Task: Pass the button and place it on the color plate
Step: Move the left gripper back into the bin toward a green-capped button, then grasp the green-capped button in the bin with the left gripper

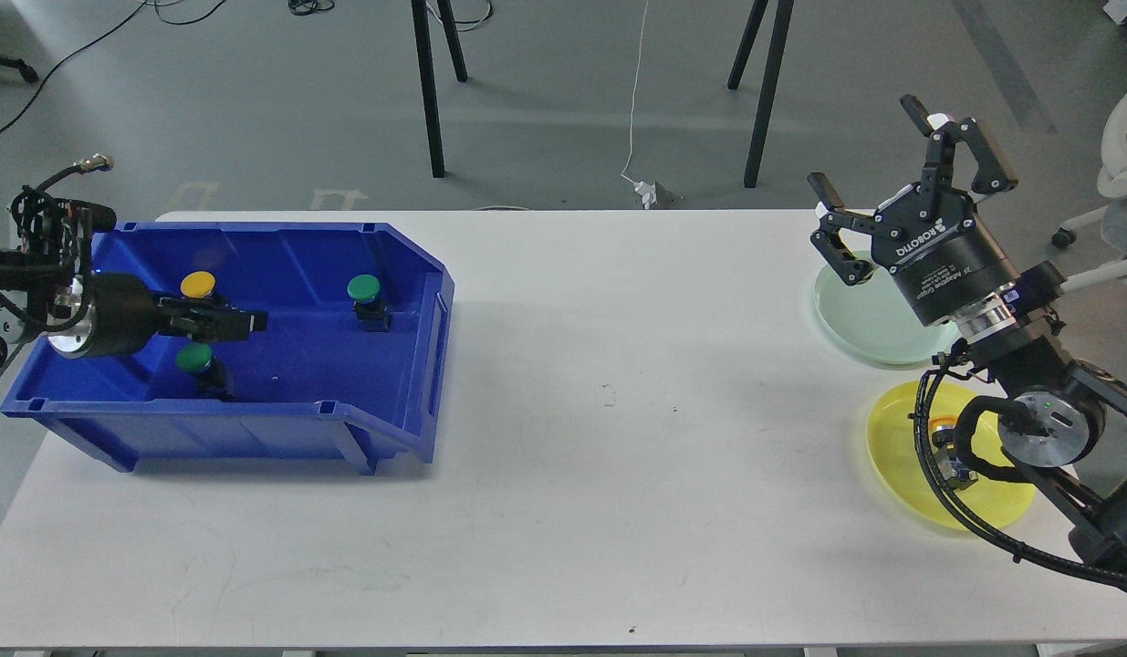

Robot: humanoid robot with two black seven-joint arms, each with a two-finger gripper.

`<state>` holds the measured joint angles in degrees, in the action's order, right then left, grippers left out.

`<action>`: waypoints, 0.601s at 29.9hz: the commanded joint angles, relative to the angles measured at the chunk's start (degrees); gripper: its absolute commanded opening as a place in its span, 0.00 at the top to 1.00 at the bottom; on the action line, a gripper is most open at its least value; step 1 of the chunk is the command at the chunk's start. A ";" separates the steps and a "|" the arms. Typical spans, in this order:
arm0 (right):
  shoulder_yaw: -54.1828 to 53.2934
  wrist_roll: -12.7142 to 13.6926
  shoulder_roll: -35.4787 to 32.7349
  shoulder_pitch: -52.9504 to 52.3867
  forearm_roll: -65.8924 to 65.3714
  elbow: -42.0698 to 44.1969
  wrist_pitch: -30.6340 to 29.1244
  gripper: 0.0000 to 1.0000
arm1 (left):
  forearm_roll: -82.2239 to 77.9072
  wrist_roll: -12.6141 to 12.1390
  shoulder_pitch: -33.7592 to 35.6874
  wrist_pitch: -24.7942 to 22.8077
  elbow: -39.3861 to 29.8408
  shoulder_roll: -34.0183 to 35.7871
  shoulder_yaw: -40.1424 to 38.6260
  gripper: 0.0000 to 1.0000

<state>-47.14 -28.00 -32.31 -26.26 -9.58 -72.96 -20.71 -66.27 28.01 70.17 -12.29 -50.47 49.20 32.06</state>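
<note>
Over on the left, your left gripper point(239, 321) is down inside the blue bin point(408, 274), reaching in low from the left wall. Its fingers look dark and bunched from this angle, so I cannot tell whether they are spread or pinching anything. Three push buttons sit in that bin: the yellow button point(198, 285) just behind the gripper, a green button point(194, 359) just in front of it, and a second green button point(364, 290) further right, well apart from the fingers. The gripper lies between the yellow one and the near green one, and I can't say which it's going for.

Across the middle, the white bench point(618, 438) is bare of buttons, so nothing is in transit there.

On the right, your right gripper point(901, 173) is raised above the bench with its fingers spread wide and nothing between them, waiting above the far edge of a pale green plate point(855, 315). Nearer you sits the color plate point(901, 456), bright yellow, partly hidden behind the right arm. Something orange shows on it by the arm's cables; it may be a button, but it is too covered to be sure.

My read: you're at the pick stage, with the handover and the placing on the yellow plate not yet done for this button.
</note>
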 commanded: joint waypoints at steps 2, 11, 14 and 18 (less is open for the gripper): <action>-0.06 0.00 -0.03 0.25 0.00 -0.08 -0.12 0.01 | 0.00 -0.01 -0.65 0.07 4.50 -2.78 2.21 0.20; -0.41 0.00 -0.29 1.04 0.26 -0.25 -0.30 0.01 | 0.00 -0.01 -3.47 -0.19 7.75 -4.20 2.13 0.20; -0.59 0.00 -0.47 1.13 0.26 -0.25 -0.73 0.01 | 0.00 -0.01 -3.55 -0.28 8.11 -4.20 2.13 0.20; -1.38 0.00 -0.47 1.83 0.26 -0.25 -1.61 0.01 | 0.00 -0.01 -3.47 -0.28 8.28 -4.20 2.13 0.21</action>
<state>-47.96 -28.00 -32.75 -24.95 -9.32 -73.22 -21.78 -66.27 28.01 66.65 -12.53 -42.31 45.00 34.18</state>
